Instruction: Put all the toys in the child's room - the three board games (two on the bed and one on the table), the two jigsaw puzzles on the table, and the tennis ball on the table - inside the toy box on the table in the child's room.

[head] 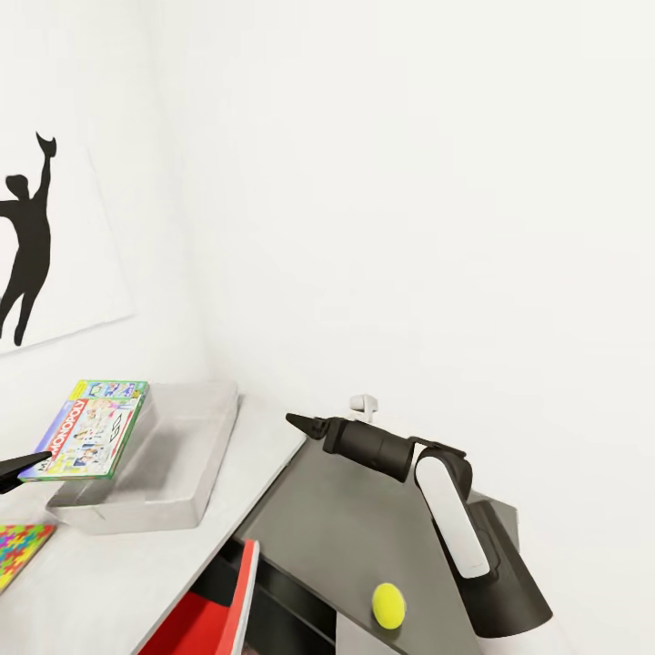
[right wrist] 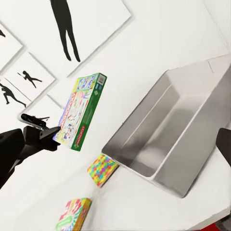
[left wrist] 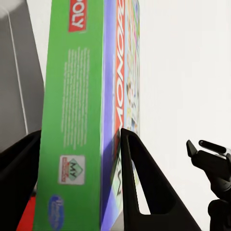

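My left gripper [head: 35,464] is shut on the near end of a green-edged board game [head: 88,428] with a cartoon cover, held tilted in the air beside the near corner of the light grey toy box [head: 182,455]. Up close, its fingers [left wrist: 139,183] clamp the game [left wrist: 72,120]. The toy box [right wrist: 168,139] holds nothing that I can see. A jigsaw puzzle [head: 14,550] lies on the table [head: 118,582], with a striped board game [right wrist: 74,215] nearby. The tennis ball [head: 388,605] rests on the lower dark end unit. My right gripper [head: 298,421] hovers open over that unit.
White walls close in behind the table, with black silhouette pictures [head: 27,246] on the left wall. A red panel [head: 214,609] stands at the table's front edge. A small white fitting [head: 363,405] sits at the back of the dark end unit [head: 364,528].
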You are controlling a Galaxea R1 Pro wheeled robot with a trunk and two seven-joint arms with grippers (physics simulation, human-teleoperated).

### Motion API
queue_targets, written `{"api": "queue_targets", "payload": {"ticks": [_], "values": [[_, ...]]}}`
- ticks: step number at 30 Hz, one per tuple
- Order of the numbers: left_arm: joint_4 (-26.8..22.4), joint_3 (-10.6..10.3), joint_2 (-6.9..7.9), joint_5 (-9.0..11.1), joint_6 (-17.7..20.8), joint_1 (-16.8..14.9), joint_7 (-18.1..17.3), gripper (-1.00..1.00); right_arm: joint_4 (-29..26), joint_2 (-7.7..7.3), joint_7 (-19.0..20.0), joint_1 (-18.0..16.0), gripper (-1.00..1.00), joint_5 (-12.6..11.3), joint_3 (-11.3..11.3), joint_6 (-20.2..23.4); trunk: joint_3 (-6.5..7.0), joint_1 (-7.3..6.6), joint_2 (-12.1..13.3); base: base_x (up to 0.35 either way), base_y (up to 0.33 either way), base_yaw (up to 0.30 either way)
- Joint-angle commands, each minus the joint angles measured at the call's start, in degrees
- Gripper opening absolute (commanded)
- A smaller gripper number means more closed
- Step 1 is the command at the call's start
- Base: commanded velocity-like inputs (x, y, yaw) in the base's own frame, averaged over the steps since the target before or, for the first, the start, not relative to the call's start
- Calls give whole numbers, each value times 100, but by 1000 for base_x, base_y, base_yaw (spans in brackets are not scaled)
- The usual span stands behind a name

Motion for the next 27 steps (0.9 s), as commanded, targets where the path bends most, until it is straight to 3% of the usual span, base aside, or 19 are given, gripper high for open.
{"api": "queue_targets", "payload": {"ticks": [1,7,27], "values": [[2,2,2,6,58,-5,-25,-100,-1,5,23,-5,100,18,-7,6,-8,3,-6,220,142,0],[2,2,-1,7,58,-5,-25,-100,2,-1,36,-5,100,-2,0,-217,-8,3,-6,140,67,0],[2,2,0,13,58,-5,-25,-100,5,-1,31,-5,100,5,0,-241,-8,3,-6,56,59,0]]}}
